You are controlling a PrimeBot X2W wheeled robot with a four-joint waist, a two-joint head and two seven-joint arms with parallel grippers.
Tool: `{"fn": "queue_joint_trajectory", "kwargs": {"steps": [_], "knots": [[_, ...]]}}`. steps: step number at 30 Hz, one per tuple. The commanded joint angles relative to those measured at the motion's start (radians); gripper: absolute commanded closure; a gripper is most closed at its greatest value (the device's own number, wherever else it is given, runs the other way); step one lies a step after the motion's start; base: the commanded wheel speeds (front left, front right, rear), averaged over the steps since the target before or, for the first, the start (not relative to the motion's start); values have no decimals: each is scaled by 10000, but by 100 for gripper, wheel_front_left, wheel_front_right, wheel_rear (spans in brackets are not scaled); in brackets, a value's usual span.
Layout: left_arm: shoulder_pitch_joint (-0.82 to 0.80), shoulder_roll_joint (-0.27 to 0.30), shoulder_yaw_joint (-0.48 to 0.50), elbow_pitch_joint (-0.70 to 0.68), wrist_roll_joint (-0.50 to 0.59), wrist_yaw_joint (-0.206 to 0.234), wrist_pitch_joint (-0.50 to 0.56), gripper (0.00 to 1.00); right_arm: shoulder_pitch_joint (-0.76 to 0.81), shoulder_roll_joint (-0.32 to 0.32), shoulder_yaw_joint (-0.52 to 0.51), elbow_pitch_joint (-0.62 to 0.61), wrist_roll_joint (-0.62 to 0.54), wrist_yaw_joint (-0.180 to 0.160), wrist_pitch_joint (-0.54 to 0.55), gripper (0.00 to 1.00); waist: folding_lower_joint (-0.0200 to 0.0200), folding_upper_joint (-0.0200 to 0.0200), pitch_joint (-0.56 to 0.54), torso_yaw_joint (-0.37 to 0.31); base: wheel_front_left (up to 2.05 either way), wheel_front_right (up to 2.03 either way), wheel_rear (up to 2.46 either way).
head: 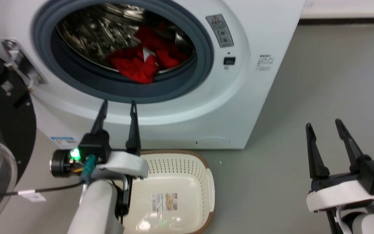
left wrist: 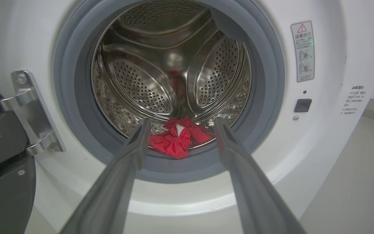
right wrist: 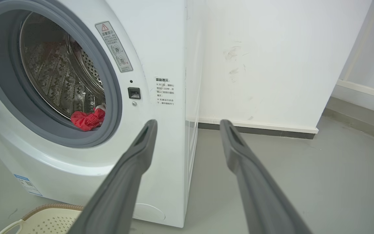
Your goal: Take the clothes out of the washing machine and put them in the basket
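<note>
Red clothes (head: 143,58) (left wrist: 179,138) (right wrist: 88,119) lie bunched at the front bottom of the drum of the white washing machine (head: 239,97) (left wrist: 323,136) (right wrist: 170,156), whose porthole stands uncovered. My left gripper (head: 118,104) (left wrist: 181,125) is open just outside the lower rim of the porthole, fingers pointing at the clothes and apart from them. The cream basket (head: 203,191) (right wrist: 44,221) sits on the floor right in front of the machine, with nothing in it but a label sticker. Off to the right, my right gripper (head: 323,124) (right wrist: 188,125) hangs open over bare floor, holding nothing.
The black-framed glass door (head: 2,136) (left wrist: 2,169) is swung wide to the left, close beside my left arm. A white wall (right wrist: 271,65) with a dark skirting stands behind the machine. Grey floor (head: 320,81) stretches to the right.
</note>
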Motion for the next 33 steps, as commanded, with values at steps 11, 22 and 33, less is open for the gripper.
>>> {"fn": "queue_joint_trajectory", "kwargs": {"steps": [11, 22, 33], "knots": [[-2963, 364, 672, 1540, 16, -332, -27, 0, -1326, 29, 182, -833, -102, -7, -86, 0, 0, -1, 2637, -692, 0, 0, 0], [-6046, 1146, 811, 4203, -8, -761, 107, 0, -2092, 27, 555, -1101, 156, -7, -220, 0, 0, -1, 4170, -1290, 0, 0, 0], [-9059, 2015, 658, 6650, 156, -938, 1003, 0, -2537, 29, 792, -584, 526, -7, -606, 0, 0, -1, 4896, -1864, 0, 0, 0]]}}
